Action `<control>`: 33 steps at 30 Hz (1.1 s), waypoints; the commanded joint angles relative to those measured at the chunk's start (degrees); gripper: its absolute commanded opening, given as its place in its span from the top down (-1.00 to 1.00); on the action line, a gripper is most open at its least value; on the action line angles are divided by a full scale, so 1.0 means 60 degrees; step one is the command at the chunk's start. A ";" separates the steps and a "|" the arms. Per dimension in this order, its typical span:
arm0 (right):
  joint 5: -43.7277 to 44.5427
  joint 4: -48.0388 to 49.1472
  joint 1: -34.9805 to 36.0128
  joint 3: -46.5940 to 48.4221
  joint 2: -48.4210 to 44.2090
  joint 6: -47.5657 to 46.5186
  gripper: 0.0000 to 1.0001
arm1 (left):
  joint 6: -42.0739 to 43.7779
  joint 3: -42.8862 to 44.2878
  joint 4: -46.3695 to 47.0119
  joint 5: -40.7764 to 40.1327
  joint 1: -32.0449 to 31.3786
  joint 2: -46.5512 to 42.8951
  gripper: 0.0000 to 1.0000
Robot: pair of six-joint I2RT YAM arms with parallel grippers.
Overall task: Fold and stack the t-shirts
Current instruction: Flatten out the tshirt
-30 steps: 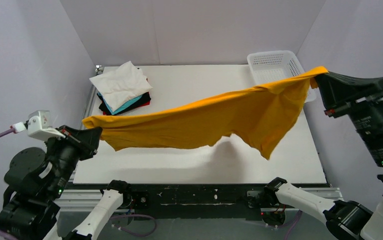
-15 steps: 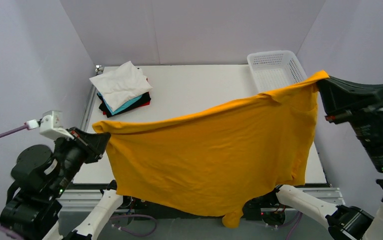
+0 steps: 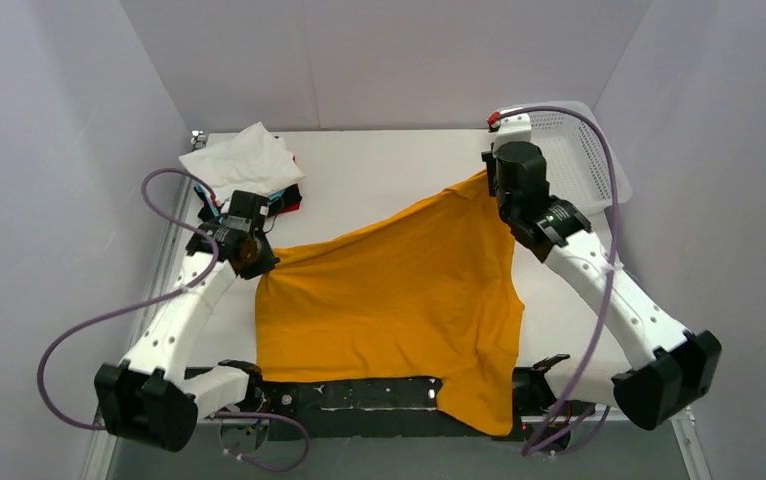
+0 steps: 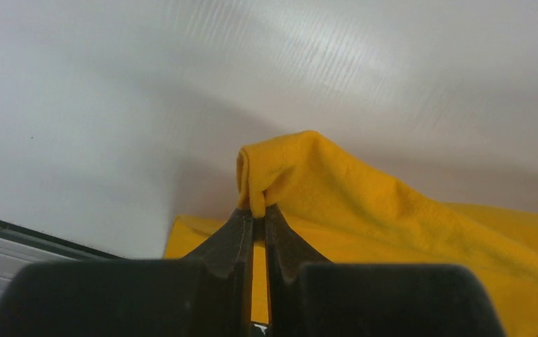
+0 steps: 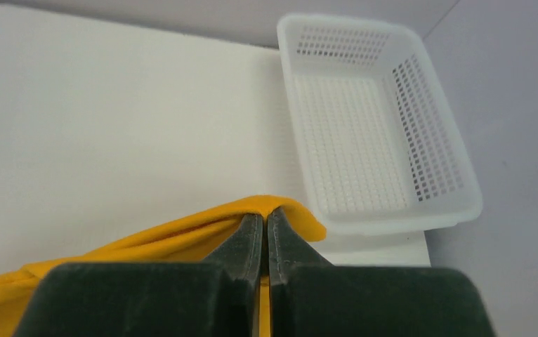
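Top view: the orange-yellow shirt [image 3: 399, 290] lies spread across the middle of the table [image 3: 379, 165]. Its near hem spills over the front edge at lower right. The left gripper [image 3: 256, 258] pinches one corner at the left. The right gripper [image 3: 489, 183] pinches the opposite corner, farther back and just beside the basket [image 3: 614, 165]. The edge between them runs taut on a diagonal, so I'd say both arms hold it stretched to lay the cloth flat before any fold. The folded stack [image 3: 244, 165], white one on top, sits at the back left, right behind the left gripper. It looks like the place this shirt goes once folded.

Left wrist view: the left gripper [image 4: 258, 210] has its fingers pressed together on a small bunched fold of the orange-yellow shirt [image 4: 364, 210]. The nub of cloth pokes up past the tips. The rest drapes away to the right, low over the table.

Right wrist view: the right gripper [image 5: 266, 219] has its fingers clamped together on a thin edge of the orange-yellow shirt [image 5: 182, 242]. The cloth trails off to the left. The basket [image 5: 442, 140] is just beyond and looks empty. The corner is held short of it, so the cloth stays on bare table.
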 commanded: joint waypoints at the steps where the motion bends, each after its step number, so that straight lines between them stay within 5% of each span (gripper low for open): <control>1: -0.0590 0.1551 -0.0941 0.0062 0.1213 0.1103 0.97 | -0.0220 -0.0037 0.0833 -0.0752 0.0223 0.1682 1.00; 14: -0.1544 0.1936 -0.1922 0.3328 0.6598 0.0815 0.97 | 0.0650 0.3409 0.1237 -0.0639 0.0946 0.7103 1.00; 16: -0.1904 0.1841 -0.2088 0.4186 0.7390 0.0733 0.85 | 0.0660 0.4319 0.0564 -0.0994 0.0967 0.7880 0.33; 18: -0.2105 0.1285 -0.2238 0.5241 0.8266 0.0731 0.25 | 0.0681 0.5143 -0.0110 -0.1244 0.0994 0.8518 -0.70; 19: -0.2109 0.1017 -0.2296 0.5851 0.8682 0.0731 0.03 | 0.0720 0.5424 -0.0329 -0.1314 0.0997 0.8706 -0.93; 22: -0.2187 -0.0075 -0.2353 0.7665 0.9604 0.0731 -0.53 | 0.0857 0.5978 -0.0697 -0.1258 0.1004 0.8747 -0.96; 26: -0.3426 -0.0754 -0.2342 0.7758 0.9246 0.0620 -0.62 | 0.0675 0.5645 -0.0608 -0.0197 0.0997 0.7956 -0.97; 33: -0.5928 -0.1149 -0.2111 0.4215 0.6314 0.2109 -0.66 | -0.0171 0.3386 -0.0633 0.1807 0.0929 0.6167 -0.96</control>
